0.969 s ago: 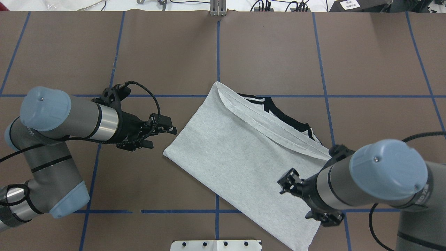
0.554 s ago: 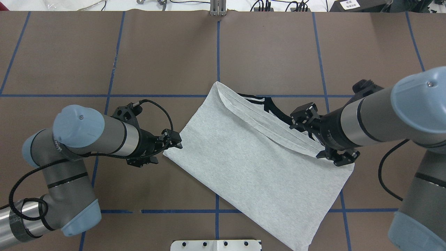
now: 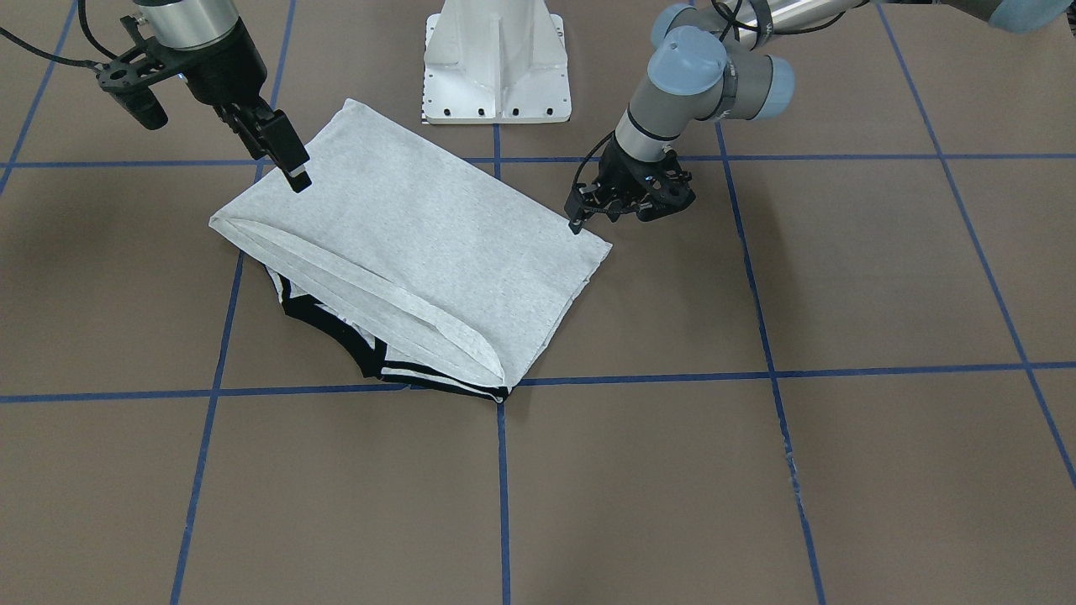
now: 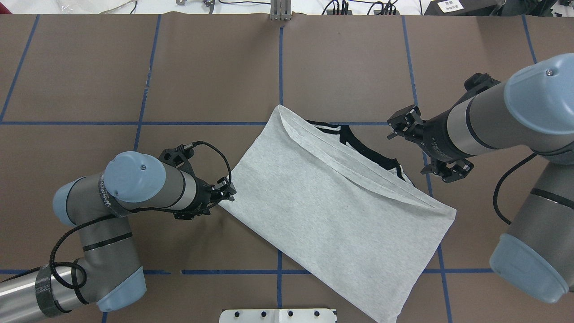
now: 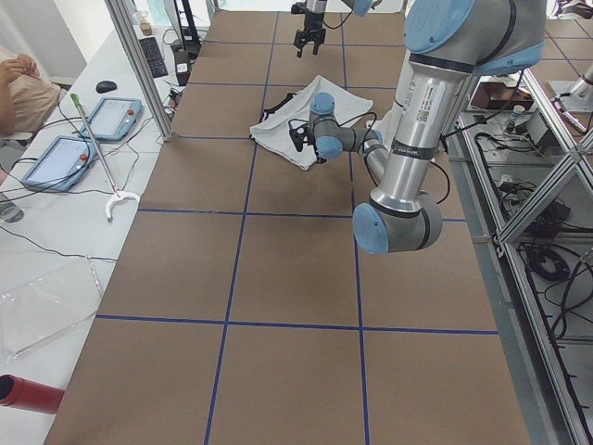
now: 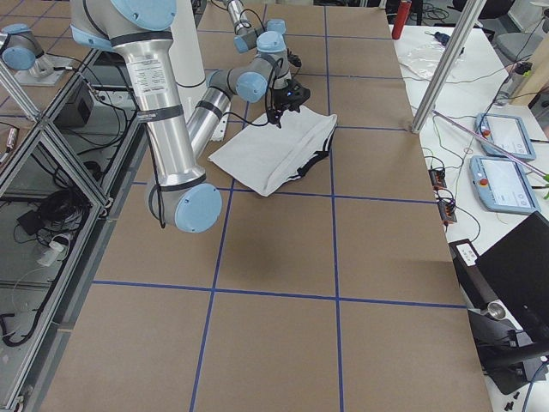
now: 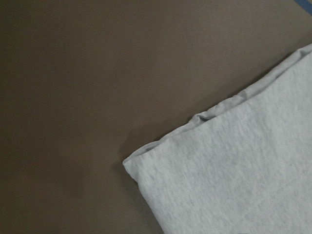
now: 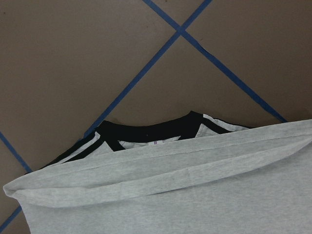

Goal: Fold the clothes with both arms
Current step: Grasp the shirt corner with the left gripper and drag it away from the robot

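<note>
The grey T-shirt (image 4: 323, 211) lies folded flat and slantwise on the table, with its black-and-white striped collar trim (image 4: 354, 139) showing past the far fold. It also shows in the front view (image 3: 420, 227). The printed head is hidden. My left gripper (image 4: 226, 193) is low at the shirt's left corner and looks open; in the left wrist view that corner (image 7: 146, 163) lies flat and ungripped. My right gripper (image 4: 401, 123) hangs empty above the table beside the collar side, clear of the cloth, and looks open. The right wrist view shows the collar (image 8: 146, 134) from above.
The brown table (image 4: 134, 67) is marked with blue tape lines (image 4: 280, 67). The white pedestal (image 3: 496, 59) stands at the near edge behind the shirt. Operator desks with tablets (image 5: 102, 116) run along the table's far side.
My left gripper moved down and right to the shirt's left corner. My right arm swung from over the shirt's near right part to beside the collar. The shirt stayed still.
</note>
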Action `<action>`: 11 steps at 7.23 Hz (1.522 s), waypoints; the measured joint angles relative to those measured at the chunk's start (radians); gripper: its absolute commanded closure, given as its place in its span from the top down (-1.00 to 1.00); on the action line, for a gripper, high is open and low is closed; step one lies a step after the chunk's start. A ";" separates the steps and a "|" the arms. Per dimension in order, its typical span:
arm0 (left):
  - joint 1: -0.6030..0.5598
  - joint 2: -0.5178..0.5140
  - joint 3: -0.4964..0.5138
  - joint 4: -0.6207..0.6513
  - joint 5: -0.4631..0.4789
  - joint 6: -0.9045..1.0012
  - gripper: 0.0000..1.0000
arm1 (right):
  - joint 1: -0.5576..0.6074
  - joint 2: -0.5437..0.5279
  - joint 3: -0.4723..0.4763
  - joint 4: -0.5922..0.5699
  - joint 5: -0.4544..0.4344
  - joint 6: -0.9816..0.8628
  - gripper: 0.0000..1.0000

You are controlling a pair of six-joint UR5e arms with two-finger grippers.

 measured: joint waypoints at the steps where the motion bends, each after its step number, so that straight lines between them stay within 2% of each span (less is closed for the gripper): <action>1: 0.000 -0.001 0.013 0.000 0.010 0.002 -0.21 | 0.004 0.002 -0.005 0.000 0.000 -0.004 1.00; 2: 0.000 -0.003 0.025 0.000 0.016 0.004 -0.99 | 0.007 0.006 -0.007 0.000 0.004 -0.006 1.00; 5: -0.025 -0.005 0.038 0.001 0.020 0.040 -1.00 | 0.013 0.013 -0.007 -0.001 0.012 -0.007 1.00; 7: -0.116 -0.009 0.055 0.000 0.019 0.197 -1.00 | 0.014 0.013 -0.007 -0.001 0.013 -0.007 1.00; 8: -0.182 -0.035 0.105 -0.007 0.017 0.286 -1.00 | 0.014 0.013 -0.008 0.000 0.011 -0.007 1.00; 9: -0.249 -0.102 0.210 -0.025 0.017 0.328 -1.00 | 0.014 0.013 -0.009 0.000 0.009 -0.007 1.00; 11: -0.340 -0.284 0.521 -0.219 0.028 0.351 -1.00 | 0.012 0.023 -0.015 -0.001 0.007 -0.007 1.00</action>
